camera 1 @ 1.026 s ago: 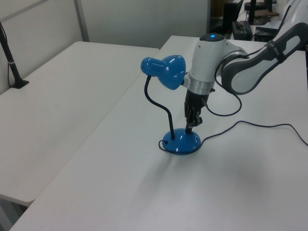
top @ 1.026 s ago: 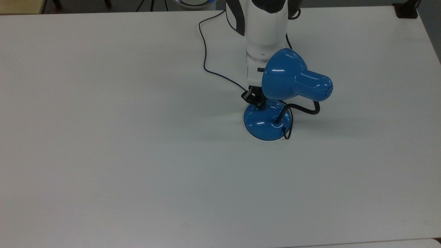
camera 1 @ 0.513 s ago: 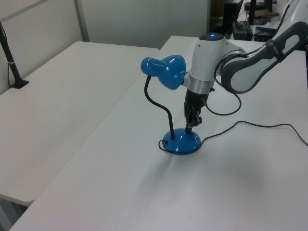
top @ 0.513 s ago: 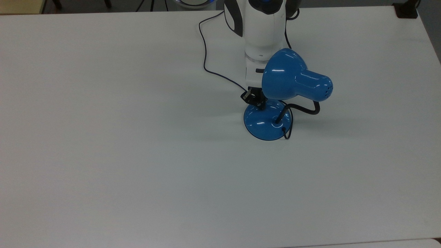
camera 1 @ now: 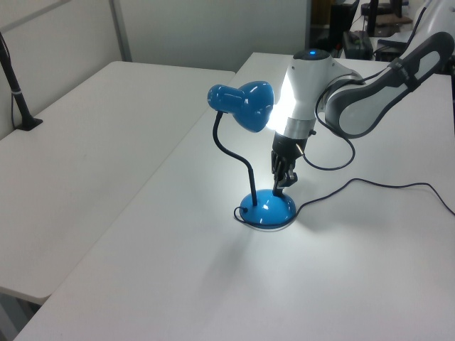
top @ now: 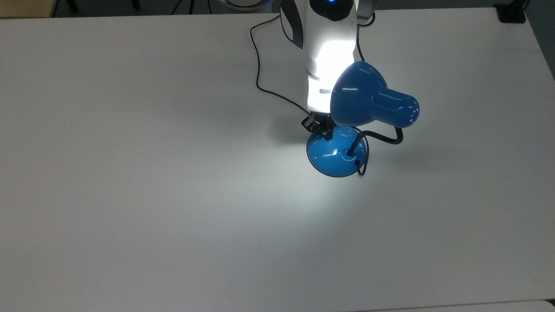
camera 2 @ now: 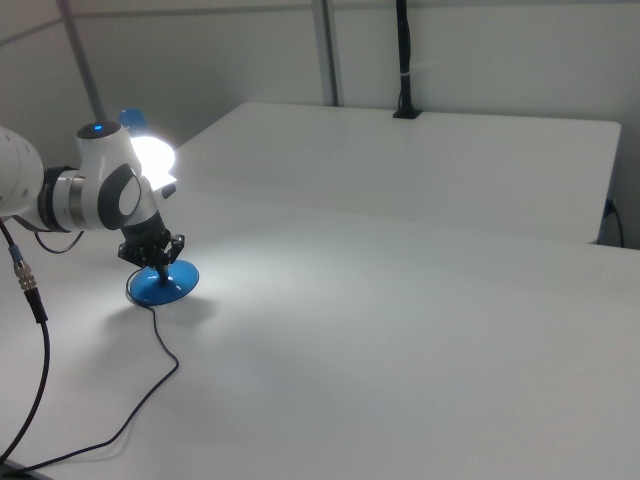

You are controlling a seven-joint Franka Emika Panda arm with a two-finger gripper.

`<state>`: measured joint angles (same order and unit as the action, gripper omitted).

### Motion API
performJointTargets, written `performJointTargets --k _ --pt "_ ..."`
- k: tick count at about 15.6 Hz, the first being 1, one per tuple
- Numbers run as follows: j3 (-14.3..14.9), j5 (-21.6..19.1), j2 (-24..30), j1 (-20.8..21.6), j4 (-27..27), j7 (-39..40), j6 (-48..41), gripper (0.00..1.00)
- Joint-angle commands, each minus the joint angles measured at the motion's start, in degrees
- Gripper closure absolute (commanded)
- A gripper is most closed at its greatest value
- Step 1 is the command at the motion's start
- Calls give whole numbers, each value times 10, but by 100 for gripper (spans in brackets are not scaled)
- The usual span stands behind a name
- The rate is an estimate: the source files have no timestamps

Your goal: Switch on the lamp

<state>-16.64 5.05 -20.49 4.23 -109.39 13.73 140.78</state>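
Observation:
The lamp is lit: its blue shade (top: 368, 102) throws a bright patch on the white table (top: 173, 216) and on my arm's white wrist (top: 327, 56). A black gooseneck (top: 381, 138) bends down to the round blue base (top: 336, 158). My gripper (top: 324, 131) points down with its fingers shut together, the tip touching the far edge of the base in the top view. In the left view the gripper (camera 1: 280, 187) stands on the base (camera 1: 266, 208) under the shade (camera 1: 242, 105). The right view has the gripper (camera 2: 160, 268) on the base (camera 2: 160, 287).
The lamp's thin dark cord (top: 256, 65) loops over the table behind the base. A second white table (camera 1: 92, 128) adjoins on the left view's left, with a black clamped post (camera 1: 18, 99). A black block (top: 511, 13) sits at the top view's far right corner.
The lamp has gone from dark to lit, brightening the table and my wrist. My gripper has shifted slightly on the base's edge; the lamp has not moved.

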Motion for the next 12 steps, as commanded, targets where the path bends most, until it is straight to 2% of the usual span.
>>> performJointTargets --k 1,9,12 --pt "-5 3 27 -22 5 -9 -57 100" --pt "-2 9 144 -95 8 -59 -239 100" --pt "0 9 165 -128 63 -68 -339 100"
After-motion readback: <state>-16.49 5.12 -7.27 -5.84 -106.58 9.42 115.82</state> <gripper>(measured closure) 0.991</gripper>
